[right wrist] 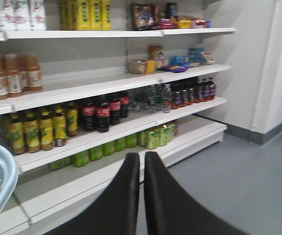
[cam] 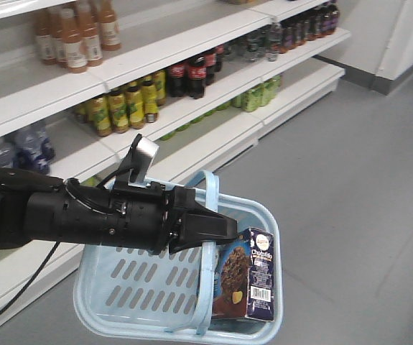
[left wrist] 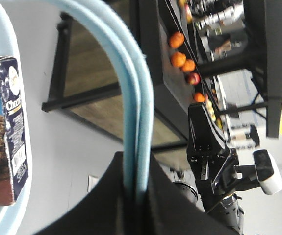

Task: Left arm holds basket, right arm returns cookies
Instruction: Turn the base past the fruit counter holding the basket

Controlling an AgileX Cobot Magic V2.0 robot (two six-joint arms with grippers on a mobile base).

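Looking through the front view, I see the bulky black left arm with its silver-grey camera block (cam: 84, 215) reaching in from the left. Its left fingers (cam: 210, 228) are clamped tight on the thin hoop handle (cam: 207, 287) of the light blue slotted plastic shopping basket (cam: 263, 210). The basket hangs over the grey floor (cam: 364, 180), just beside the white shop shelves of bottled drinks (cam: 192, 100).

The dark navy and brown cookie carton (cam: 249, 280) stands upright inside the basket, in its right-hand corner and against the wall, with its barcode panel facing the camera.

From the left wrist, the handle runs down between the black fingers, and the carton shows at the left edge. The black right arm (left wrist: 214, 166) is well apart from the basket.

From the right wrist, the right fingers (right wrist: 126, 196) point toward the shelves with only a sliver between them. They seem to grip nothing, though that view is blurred. The basket's rim shows at the lower left.
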